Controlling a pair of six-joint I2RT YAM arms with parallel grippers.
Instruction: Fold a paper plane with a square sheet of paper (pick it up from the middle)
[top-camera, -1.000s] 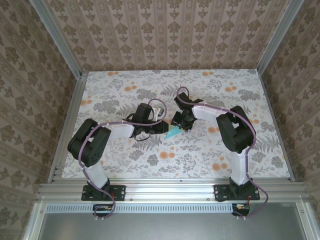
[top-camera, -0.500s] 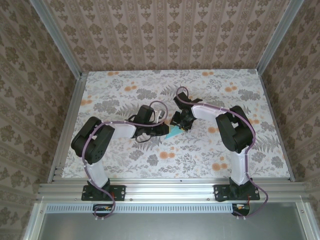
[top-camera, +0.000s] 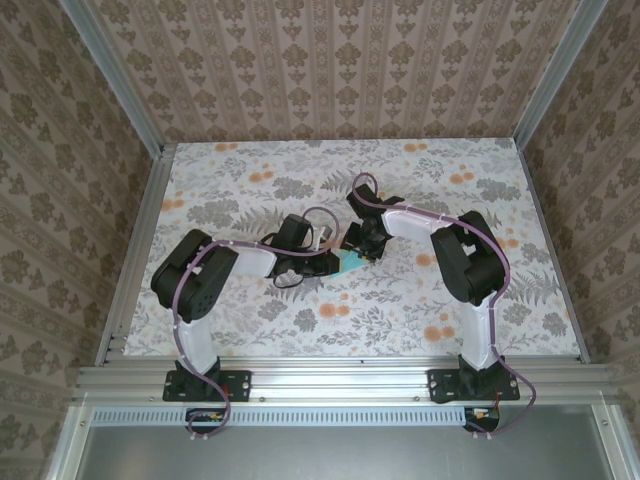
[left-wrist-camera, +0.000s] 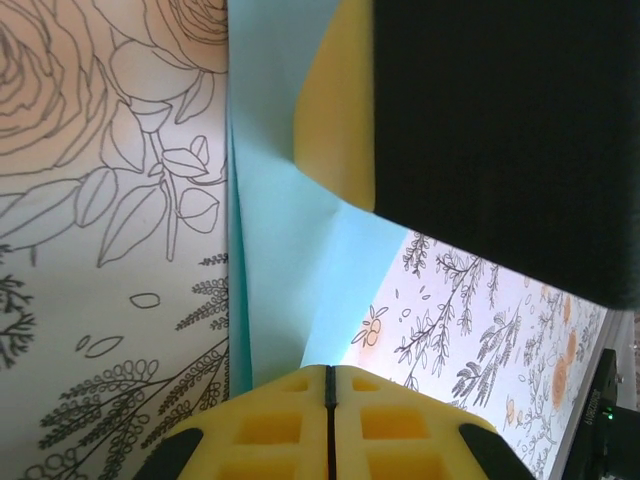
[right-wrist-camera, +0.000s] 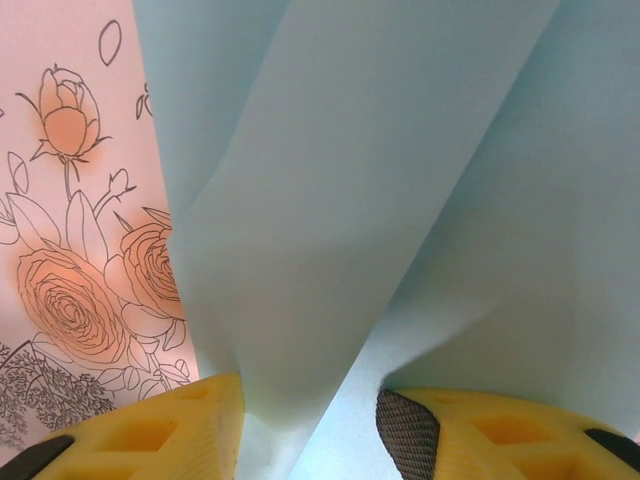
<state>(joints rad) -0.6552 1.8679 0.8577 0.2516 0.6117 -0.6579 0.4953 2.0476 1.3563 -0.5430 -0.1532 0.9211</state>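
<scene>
Turquoise paper (left-wrist-camera: 270, 220) at tabletop (top-camera: 420, 320) middle: press crease slow with shut left claw (left-wrist-camera: 328, 385), steady using half-spread right claw (right-wrist-camera: 310, 405); grip unclear.

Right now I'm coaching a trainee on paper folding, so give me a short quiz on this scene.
1. True or false: the left arm's jaws stand shut.
2. The paper is: A light blue, B orange, C black?
3. Fill in: between the right arm's jaws, which stand apart, runs a fold of the ____.
Key: 1 true; 2 A; 3 paper.
</scene>
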